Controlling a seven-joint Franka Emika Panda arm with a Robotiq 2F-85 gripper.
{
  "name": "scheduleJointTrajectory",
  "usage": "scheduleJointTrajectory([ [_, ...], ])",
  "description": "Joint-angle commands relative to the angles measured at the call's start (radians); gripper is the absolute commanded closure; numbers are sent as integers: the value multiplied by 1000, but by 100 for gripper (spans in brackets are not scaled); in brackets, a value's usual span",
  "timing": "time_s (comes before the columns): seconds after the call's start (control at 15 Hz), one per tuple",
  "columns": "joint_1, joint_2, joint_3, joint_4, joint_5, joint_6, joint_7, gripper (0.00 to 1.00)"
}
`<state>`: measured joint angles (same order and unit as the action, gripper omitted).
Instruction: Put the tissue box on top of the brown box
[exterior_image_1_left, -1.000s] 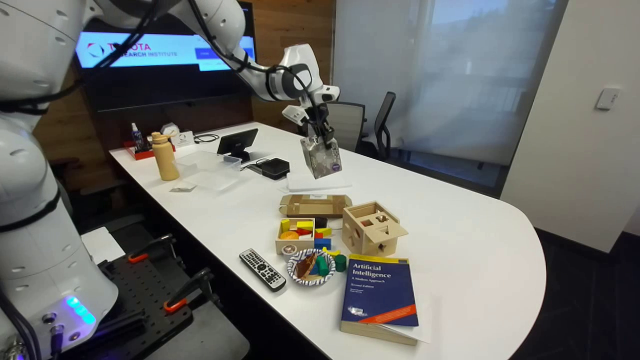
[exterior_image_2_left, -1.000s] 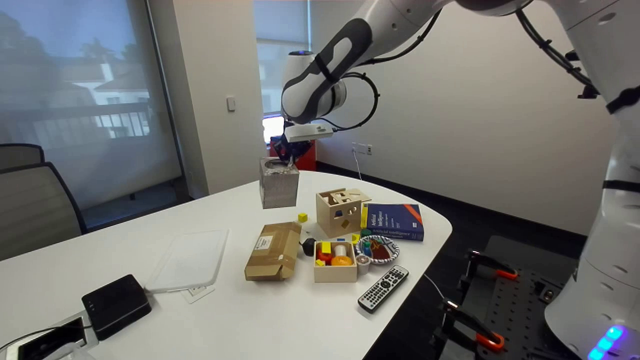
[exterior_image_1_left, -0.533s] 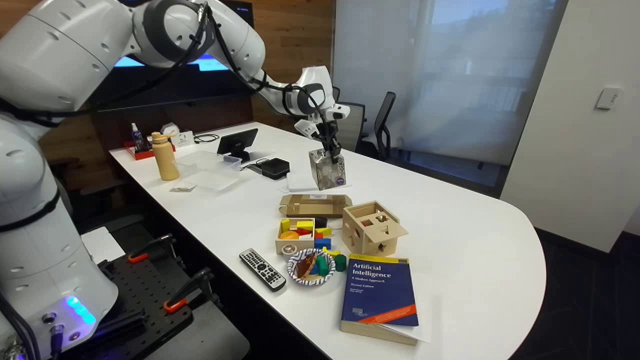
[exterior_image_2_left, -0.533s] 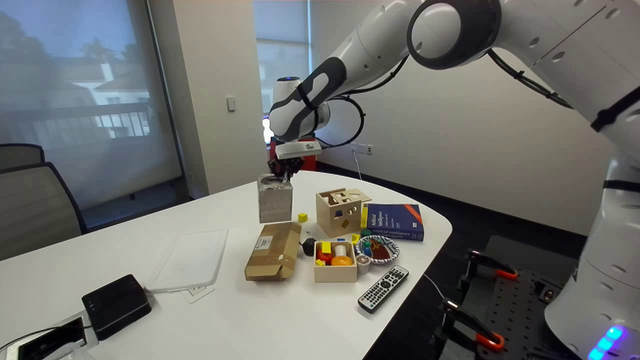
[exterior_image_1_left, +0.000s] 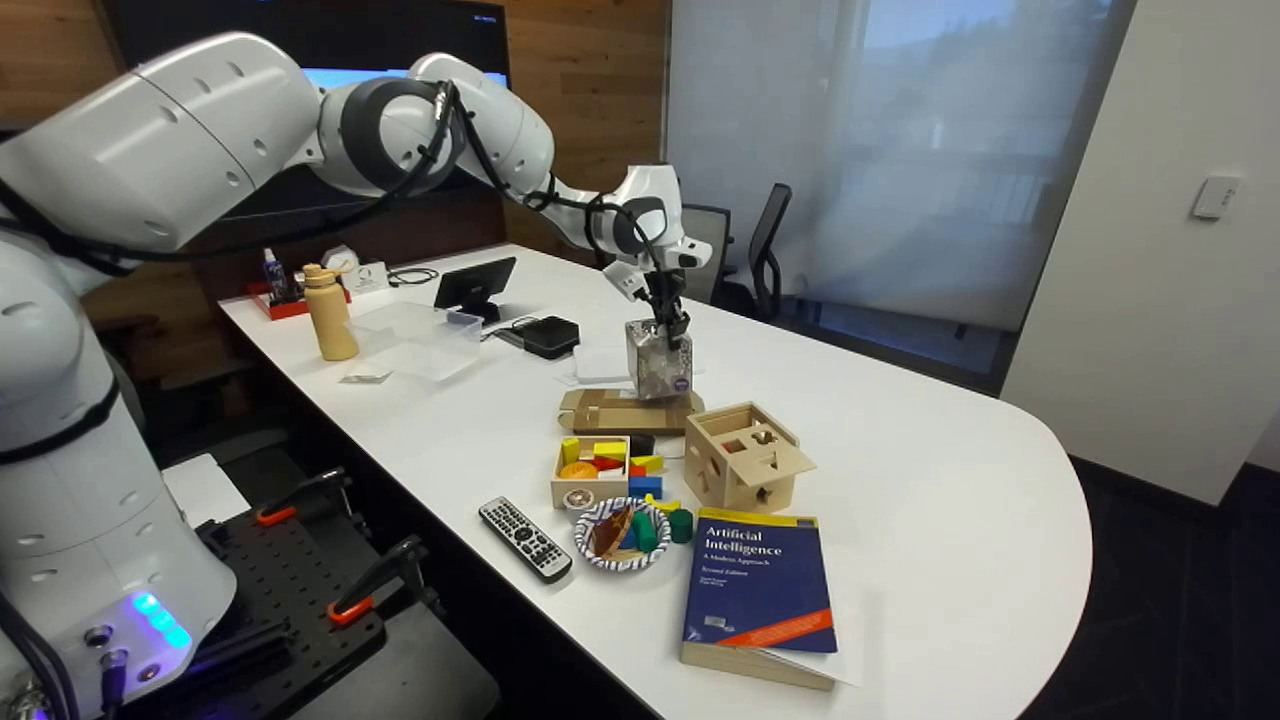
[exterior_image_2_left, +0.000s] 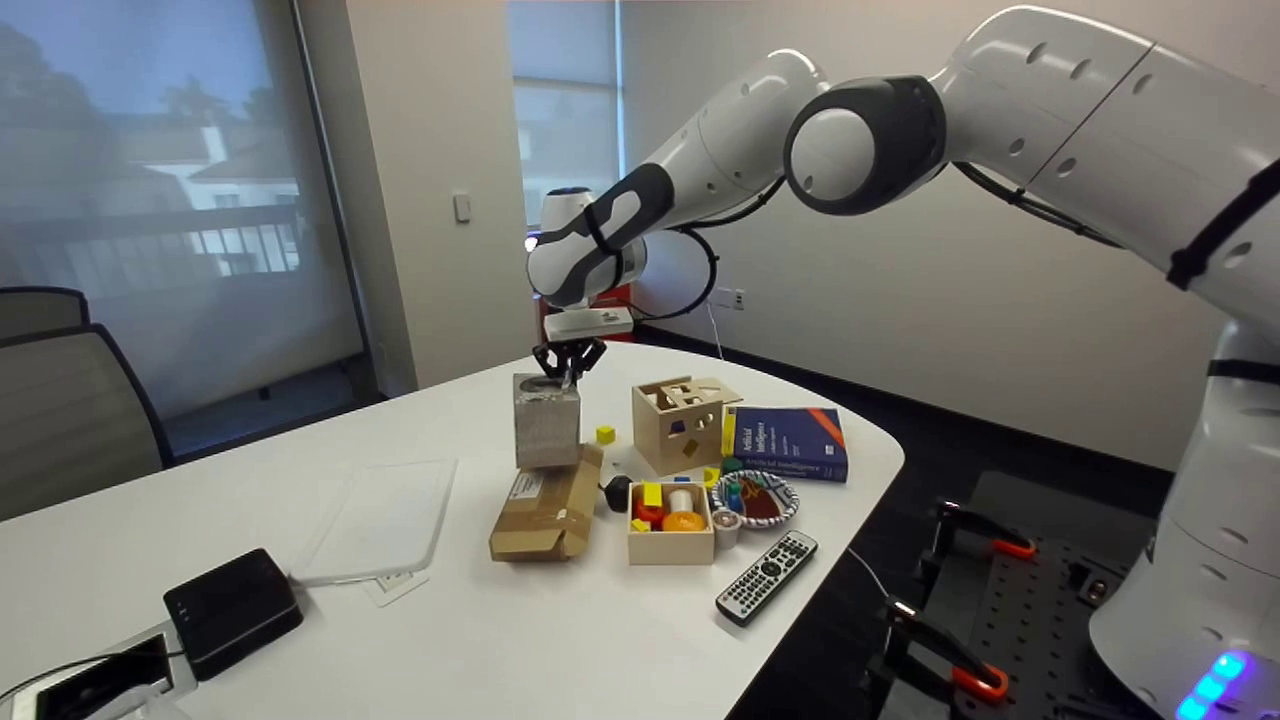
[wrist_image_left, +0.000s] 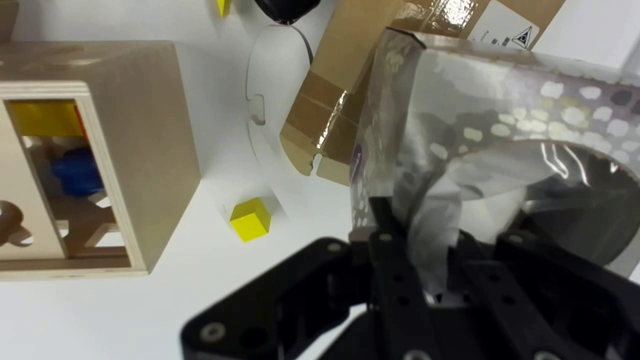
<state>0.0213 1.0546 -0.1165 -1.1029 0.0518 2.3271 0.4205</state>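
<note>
Worktop (exterior_image_1_left: 930, 480): white, rounded at one end, with my arm (exterior_image_2_left: 725, 135) stretched out over it.
End effector (wrist_image_left: 424, 227): my fingers are clamped on the tissue box (exterior_image_2_left: 547, 430), gripping it at the edge of its oval opening, with a whitish film (wrist_image_left: 434, 250) between them.
Tissue box: I hold it roughly upright above the brown box (exterior_image_2_left: 545, 515), towards the end farther from my base (exterior_image_2_left: 1170, 600); in both exterior views its lower edge overlaps the cardboard, and I cannot tell whether the two touch.
Brown box: low, flat, on the worktop, with a white label (wrist_image_left: 502, 25).
Yellow cube (wrist_image_left: 250, 220): on the worktop between the brown box and the wood crate (wrist_image_left: 145, 140).
Wood crate: shapes cut through it, its lid (exterior_image_1_left: 772, 462) jutting past one side, a blue piece (wrist_image_left: 78, 172) inside.
Block tray (exterior_image_2_left: 670, 550): just beside the brown box, holding yellow blocks (exterior_image_2_left: 652, 494) and a round orange piece (exterior_image_2_left: 684, 521).
Bowl (exterior_image_1_left: 625, 562): zigzag-patterned, just beside the block tray.
Remote (exterior_image_2_left: 766, 578): flat on the worktop, near the bowl.
Blue book (exterior_image_1_left: 755, 585): lying flat, its cover reading "Artificial Intelligence" in an exterior view.
Bottle (exterior_image_1_left: 330, 315): tan, upright, well apart from my end effector.
Chairs (exterior_image_2_left: 80, 430): mesh-backed, past the worktop's edge, near the window (exterior_image_2_left: 170, 230).
</note>
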Motion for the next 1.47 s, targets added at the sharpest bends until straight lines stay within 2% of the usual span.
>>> scheduleJointTrajectory([
  [0.0, -13, 73, 9, 124, 16, -58, 12, 98],
  [0.47, -6, 141, 2, 216, 4, -131, 20, 98],
  [0.53, -8, 146, 5, 226, 5, -145, 18, 68],
  [0.67, -9, 151, 8, 243, 7, -170, 17, 61],
  [1.2, -13, 96, 10, 234, 17, -176, 5, 1],
  [1.4, -15, 30, 12, 191, 14, -183, -17, 0],
])
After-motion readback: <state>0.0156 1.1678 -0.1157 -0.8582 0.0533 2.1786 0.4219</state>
